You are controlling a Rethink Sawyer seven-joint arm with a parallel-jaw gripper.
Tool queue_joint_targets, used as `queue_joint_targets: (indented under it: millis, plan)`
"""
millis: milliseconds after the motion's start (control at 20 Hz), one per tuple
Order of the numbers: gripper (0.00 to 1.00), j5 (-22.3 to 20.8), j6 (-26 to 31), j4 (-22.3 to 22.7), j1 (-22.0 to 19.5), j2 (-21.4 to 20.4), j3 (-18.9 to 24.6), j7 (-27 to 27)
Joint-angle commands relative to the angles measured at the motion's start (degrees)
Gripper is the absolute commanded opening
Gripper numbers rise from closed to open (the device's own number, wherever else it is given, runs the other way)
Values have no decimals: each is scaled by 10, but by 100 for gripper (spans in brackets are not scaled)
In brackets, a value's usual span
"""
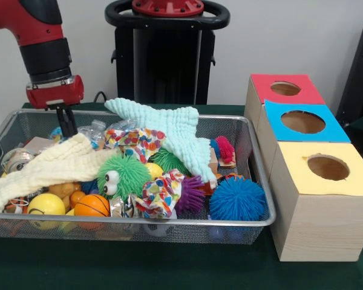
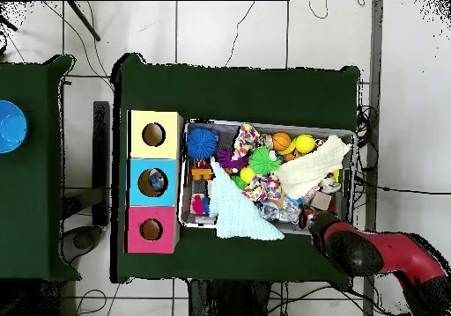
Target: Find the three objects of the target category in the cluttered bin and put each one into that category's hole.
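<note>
Arm reaching into the far corner of a cluttered bin

The gripper (image 1: 66,122) dips into the wire bin (image 1: 258,175) beside a cream cloth (image 1: 45,167); its jaws look closed, empty. Three boxes stand beside the bin: red (image 1: 282,90), blue (image 1: 300,122), yellow (image 1: 327,169) holes.

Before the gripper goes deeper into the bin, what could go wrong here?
1. The gripper reaches down at the bin's far corner beside the cream cloth; it might catch the cloth and drag toys along.
2. The mint cloth hangs over the wire bin's rim and covers items, so targets may stay hidden.
3. The packed toys, like the blue spiky ball, could roll when disturbed.
</note>
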Motion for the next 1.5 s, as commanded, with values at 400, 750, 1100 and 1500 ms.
queue_joint_targets:
  millis: [400, 750, 1100, 1500]
  plan:
    - [0, 0, -27, -32, 50, 15, 19, -43]
    - [0, 23, 1, -34, 69, -17, 29, -50]
    - [0, 62, 22, 1, 90, -104, 37, -27]
    - [0, 99, 20, 22, 118, -172, 25, -9]
